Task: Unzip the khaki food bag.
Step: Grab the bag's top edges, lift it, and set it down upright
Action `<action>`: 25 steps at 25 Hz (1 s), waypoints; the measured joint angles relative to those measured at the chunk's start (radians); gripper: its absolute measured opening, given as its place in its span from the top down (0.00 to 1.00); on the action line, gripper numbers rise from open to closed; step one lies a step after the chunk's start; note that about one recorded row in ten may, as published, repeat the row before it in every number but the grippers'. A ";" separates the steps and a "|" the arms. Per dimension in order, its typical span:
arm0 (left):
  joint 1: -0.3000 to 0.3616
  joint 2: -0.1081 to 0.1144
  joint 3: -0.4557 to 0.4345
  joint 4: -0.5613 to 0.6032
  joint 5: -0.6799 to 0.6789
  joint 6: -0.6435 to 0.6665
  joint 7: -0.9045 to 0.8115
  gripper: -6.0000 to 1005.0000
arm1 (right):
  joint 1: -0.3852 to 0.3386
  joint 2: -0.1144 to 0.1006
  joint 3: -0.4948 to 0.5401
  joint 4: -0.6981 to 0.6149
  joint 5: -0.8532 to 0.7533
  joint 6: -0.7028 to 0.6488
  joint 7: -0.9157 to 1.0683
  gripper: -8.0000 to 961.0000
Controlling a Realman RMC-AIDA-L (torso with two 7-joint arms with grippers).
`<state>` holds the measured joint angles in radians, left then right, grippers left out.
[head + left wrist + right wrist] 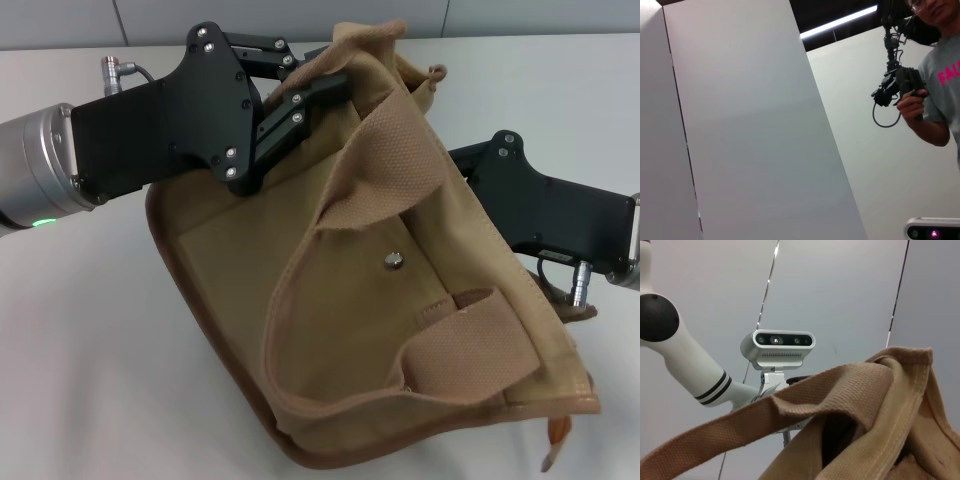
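Observation:
The khaki food bag (390,300) is held tilted above the white table (80,380), its front pocket and metal snap (393,262) facing up. Two wide webbing handles (400,160) flop over it. The zipper does not show. My left gripper (335,82) reaches in from the left, its black fingers closed on the bag's top edge at the far side. My right gripper's black body (520,195) sits behind the bag on the right, its fingers hidden by fabric. The right wrist view shows a handle (805,400) and the bag's rim close up.
A small orange-brown tab (556,432) sticks out at the bag's near right corner. The left wrist view shows wall panels and a person (940,90) holding a device. The right wrist view shows my left wrist camera (780,347). Bare table lies left and front.

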<state>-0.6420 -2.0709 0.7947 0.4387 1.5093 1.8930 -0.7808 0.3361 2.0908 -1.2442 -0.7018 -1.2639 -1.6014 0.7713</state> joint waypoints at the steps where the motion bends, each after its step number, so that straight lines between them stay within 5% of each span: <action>1: 0.000 0.000 0.000 0.000 0.000 0.000 0.000 0.91 | 0.000 0.000 0.000 0.000 0.000 0.000 0.000 0.86; 8: 0.002 0.000 0.000 -0.002 0.000 0.000 0.001 0.91 | -0.016 -0.004 0.000 0.061 0.127 -0.048 -0.060 0.99; 25: 0.010 -0.001 -0.007 -0.008 -0.025 -0.007 0.005 0.91 | -0.179 -0.011 0.076 0.056 0.086 -0.188 -0.094 0.99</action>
<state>-0.6319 -2.0724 0.7876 0.4306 1.4844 1.8865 -0.7762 0.1569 2.0799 -1.1679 -0.6460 -1.1783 -1.7895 0.6770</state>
